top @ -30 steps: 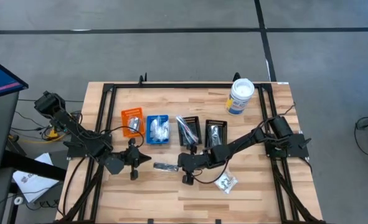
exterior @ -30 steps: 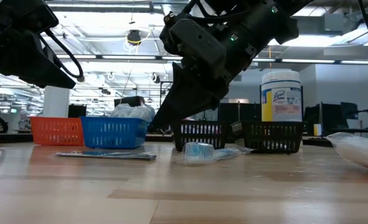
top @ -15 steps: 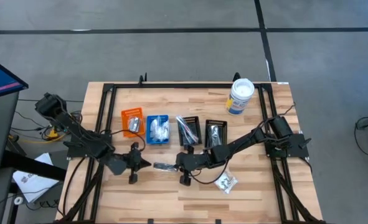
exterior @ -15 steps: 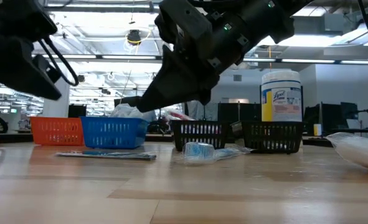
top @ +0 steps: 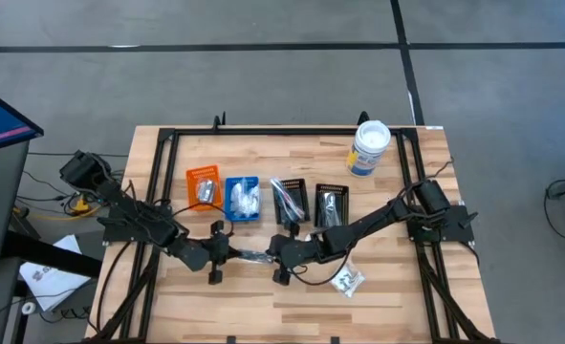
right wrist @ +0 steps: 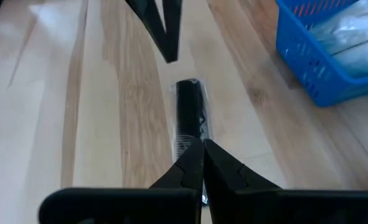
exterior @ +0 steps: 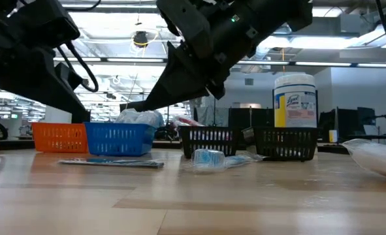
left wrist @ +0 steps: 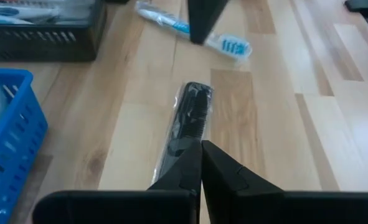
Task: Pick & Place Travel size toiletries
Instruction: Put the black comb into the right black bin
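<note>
A slim black comb sealed in a clear wrapper (top: 252, 256) lies flat on the light wooden slatted table (top: 397, 296), just below the middle of the overhead frame, beneath the small blue plastic basket (top: 241, 200). In the left wrist picture the comb (left wrist: 190, 121) shows fine black teeth along one edge under glossy film, lying lengthwise ahead of the fingers. The left gripper (top: 221, 255) is at the comb's left end with its two dark fingers pressed together, nothing between them. The right gripper (top: 273, 256) is at the comb's right end, its fingers likewise closed to a point and empty, so the two tips face each other across the wrapped comb. A clear-wrapped toothbrush with blue and white bristles (left wrist: 193, 31) lies on the wood further up that frame. A crinkly white packet (top: 347, 280) sits at the lower right of the overhead frame, apart from the row of bins.
</note>
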